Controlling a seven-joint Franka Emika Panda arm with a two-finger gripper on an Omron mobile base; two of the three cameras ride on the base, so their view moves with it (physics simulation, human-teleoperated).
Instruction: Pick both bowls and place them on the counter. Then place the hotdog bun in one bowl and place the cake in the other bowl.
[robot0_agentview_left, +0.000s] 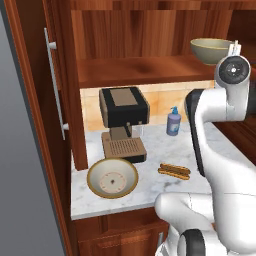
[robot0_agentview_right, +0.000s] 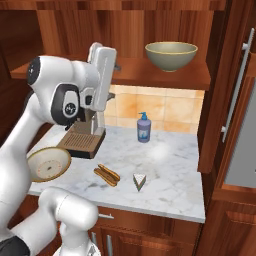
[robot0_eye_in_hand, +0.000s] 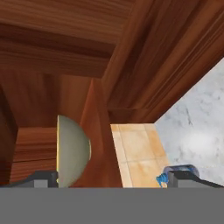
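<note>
- Beyond the claw (robot0_eye_in_hand: 112, 179), released with jaws wide, the olive bowl (robot0_eye_in_hand: 72, 151) sits on the shelf (robot0_eye_in_hand: 103, 144) (turned sideways in the hand view).
- Below the claw, the shallow bowl (robot0_agentview_left: 112, 178) rests on the counter (robot0_agentview_left: 150, 192).

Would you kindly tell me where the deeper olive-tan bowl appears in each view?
Left base view: olive-tan bowl upper right, on the wooden shelf.
Right base view: top centre-right, on that shelf.
Hand view: lower left, rolled sideways.
Shared landmark: blue soap bottle below the shelf.
</note>
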